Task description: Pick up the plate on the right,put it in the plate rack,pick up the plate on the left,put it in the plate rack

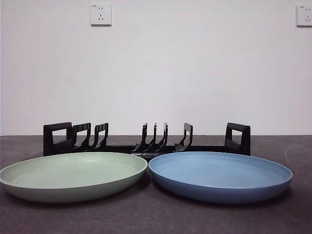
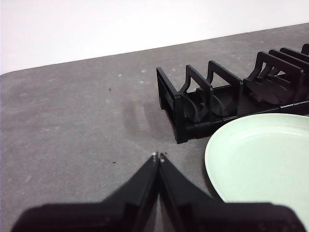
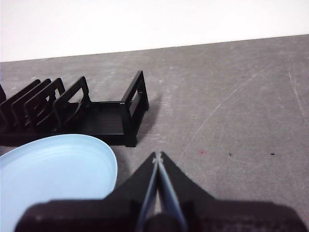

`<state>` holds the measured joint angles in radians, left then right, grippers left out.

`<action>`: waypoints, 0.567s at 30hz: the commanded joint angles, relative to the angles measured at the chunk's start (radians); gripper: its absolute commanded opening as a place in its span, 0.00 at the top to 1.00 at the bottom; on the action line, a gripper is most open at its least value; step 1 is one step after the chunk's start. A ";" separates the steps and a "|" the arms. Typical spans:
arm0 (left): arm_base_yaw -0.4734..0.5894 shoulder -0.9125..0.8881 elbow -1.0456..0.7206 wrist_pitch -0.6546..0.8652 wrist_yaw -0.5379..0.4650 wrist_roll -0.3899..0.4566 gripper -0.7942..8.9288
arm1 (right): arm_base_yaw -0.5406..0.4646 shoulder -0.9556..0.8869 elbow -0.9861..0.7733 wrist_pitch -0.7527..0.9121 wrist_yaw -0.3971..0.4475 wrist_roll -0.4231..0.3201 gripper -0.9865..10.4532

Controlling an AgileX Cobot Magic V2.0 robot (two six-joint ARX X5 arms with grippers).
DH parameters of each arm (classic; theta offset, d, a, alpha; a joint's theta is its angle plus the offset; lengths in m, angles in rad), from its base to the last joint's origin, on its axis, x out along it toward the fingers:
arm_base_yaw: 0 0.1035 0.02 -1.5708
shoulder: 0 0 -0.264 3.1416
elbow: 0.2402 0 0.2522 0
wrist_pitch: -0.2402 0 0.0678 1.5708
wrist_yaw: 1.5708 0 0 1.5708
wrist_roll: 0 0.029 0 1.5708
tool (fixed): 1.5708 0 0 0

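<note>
A blue plate lies flat on the right of the dark table, and a pale green plate lies flat on the left, their rims almost touching. Behind both stands the long black plate rack, with nothing between its prongs. My left gripper is shut and holds nothing; it hovers over bare table beside the green plate and the rack's end. My right gripper is also shut and holds nothing, beside the blue plate and the rack's other end. Neither arm shows in the front view.
The dark grey tabletop runs back to a white wall with two sockets. Bare table lies beyond each end of the rack, as the wrist views show.
</note>
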<state>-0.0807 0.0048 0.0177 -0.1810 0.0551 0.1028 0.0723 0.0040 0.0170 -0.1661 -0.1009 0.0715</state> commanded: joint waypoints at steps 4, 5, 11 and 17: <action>0.003 -0.003 -0.014 0.003 0.027 -0.084 0.92 | 0.001 -0.002 -0.010 -0.010 -0.005 0.107 0.91; 0.003 -0.003 -0.014 0.003 0.027 -0.103 0.92 | 0.001 -0.002 -0.010 -0.010 -0.005 0.142 0.91; 0.003 -0.003 -0.013 0.005 0.039 -0.225 0.92 | 0.001 -0.002 -0.010 -0.010 -0.005 0.297 0.92; 0.003 0.018 0.033 -0.040 0.059 -0.374 0.92 | 0.001 0.027 0.036 -0.049 -0.005 0.350 0.92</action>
<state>-0.0807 0.0193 0.0380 -0.2230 0.1089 -0.2134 0.0723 0.0257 0.0410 -0.2192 -0.1051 0.3920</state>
